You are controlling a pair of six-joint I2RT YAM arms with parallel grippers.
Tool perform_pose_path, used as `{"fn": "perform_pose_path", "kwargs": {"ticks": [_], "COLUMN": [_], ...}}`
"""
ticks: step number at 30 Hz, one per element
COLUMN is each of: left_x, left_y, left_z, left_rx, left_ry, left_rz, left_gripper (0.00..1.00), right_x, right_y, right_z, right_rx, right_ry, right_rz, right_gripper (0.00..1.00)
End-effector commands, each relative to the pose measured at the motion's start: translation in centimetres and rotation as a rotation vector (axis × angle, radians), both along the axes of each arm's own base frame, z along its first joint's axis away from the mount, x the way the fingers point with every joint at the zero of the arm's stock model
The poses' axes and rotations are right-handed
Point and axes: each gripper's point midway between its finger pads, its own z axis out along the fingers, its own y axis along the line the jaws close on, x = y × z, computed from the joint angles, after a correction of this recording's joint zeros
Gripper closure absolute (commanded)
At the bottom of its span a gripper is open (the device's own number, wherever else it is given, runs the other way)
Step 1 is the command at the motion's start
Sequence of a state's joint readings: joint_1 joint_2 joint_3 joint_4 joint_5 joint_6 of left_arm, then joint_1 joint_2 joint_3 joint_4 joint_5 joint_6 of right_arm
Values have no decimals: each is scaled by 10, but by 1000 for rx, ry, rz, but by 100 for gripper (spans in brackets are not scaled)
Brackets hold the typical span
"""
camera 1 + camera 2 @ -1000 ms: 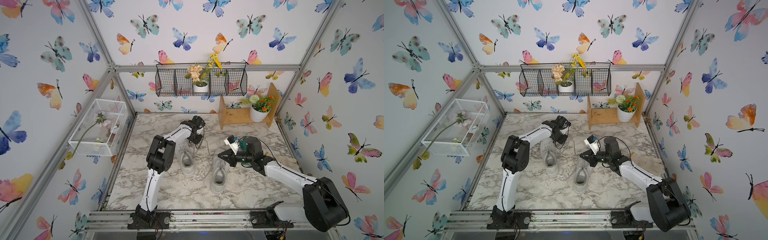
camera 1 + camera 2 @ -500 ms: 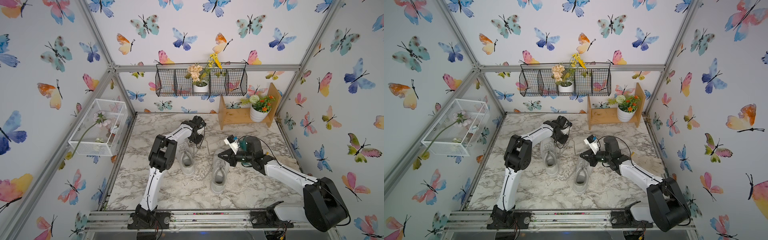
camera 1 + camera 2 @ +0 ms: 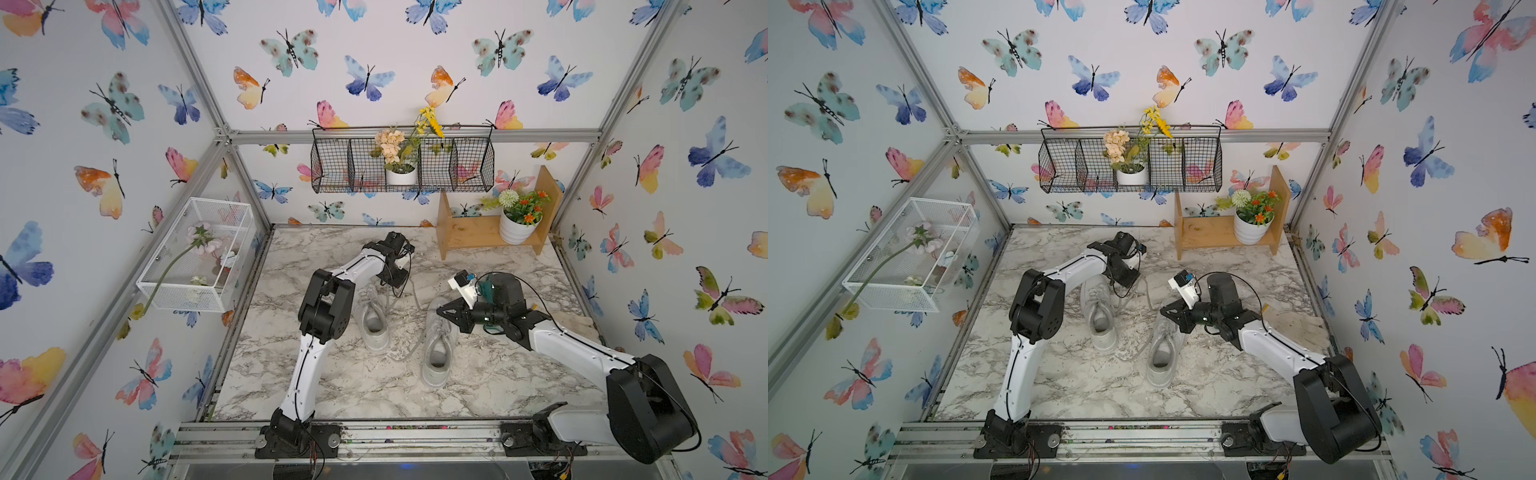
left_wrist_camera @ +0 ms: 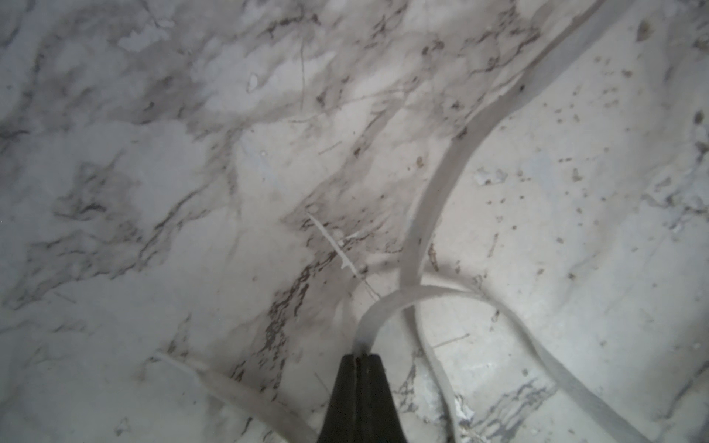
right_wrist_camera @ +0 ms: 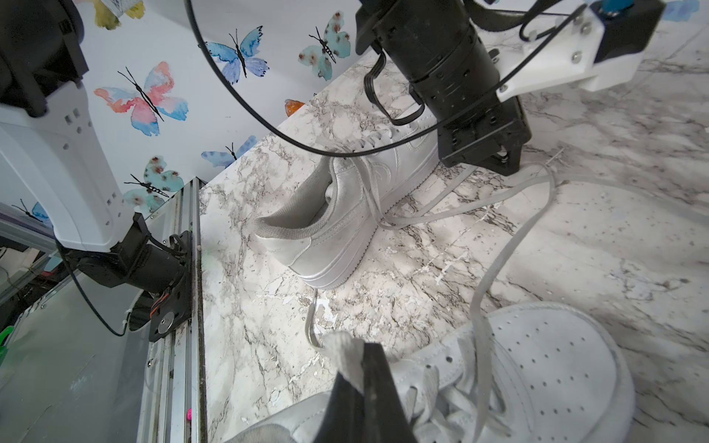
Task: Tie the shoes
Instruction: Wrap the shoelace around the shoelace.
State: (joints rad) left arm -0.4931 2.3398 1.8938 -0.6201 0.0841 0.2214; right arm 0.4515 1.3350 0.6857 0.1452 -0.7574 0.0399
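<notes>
Left shoe (image 3: 374, 322) stands upright on the marble counter (image 3: 374, 386), heel toward the robot's base, laces untied. Near its toe, the left claw (image 4: 360, 360) is pressed together, pinching a loose lace (image 4: 387, 303) that loops across the counter. Right shoe (image 3: 437, 347) stands beside the left shoe, not touching it, and is also untied. Right claw (image 5: 363, 356), low over that shoe's lacing, is pressed together on a white lace strand (image 5: 343, 351).

White left shoe (image 3: 376, 338) and right shoe (image 3: 436, 374), pale grey inside; white worktop (image 3: 365, 386) veined grey; walls (image 3: 415, 62) printed with pastel butterflies.
</notes>
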Motion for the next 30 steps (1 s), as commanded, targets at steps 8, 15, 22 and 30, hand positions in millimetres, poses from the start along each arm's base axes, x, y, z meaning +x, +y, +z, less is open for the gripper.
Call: {"fn": "perform_pose_path", "kwargs": {"ticks": [8, 15, 22, 30], "left_x": [-24, -73, -112, -78], "left_y": [19, 48, 55, 36], "left_z": [86, 172, 197, 134], "left_rx": [-117, -242, -375, -205], "left_ry": [-129, -281, -379, -175], "left_rz": [82, 154, 122, 65], "left_gripper": [100, 100, 100, 68], "right_x": [13, 21, 20, 21], "right_y": [-3, -8, -8, -9], "right_z": [13, 11, 11, 16], "right_rx": [-10, -29, -25, -26], "right_ry": [-30, -15, -18, -28], "right_rz": [-75, -136, -129, -138], "right_gripper": [98, 98, 98, 98]}}
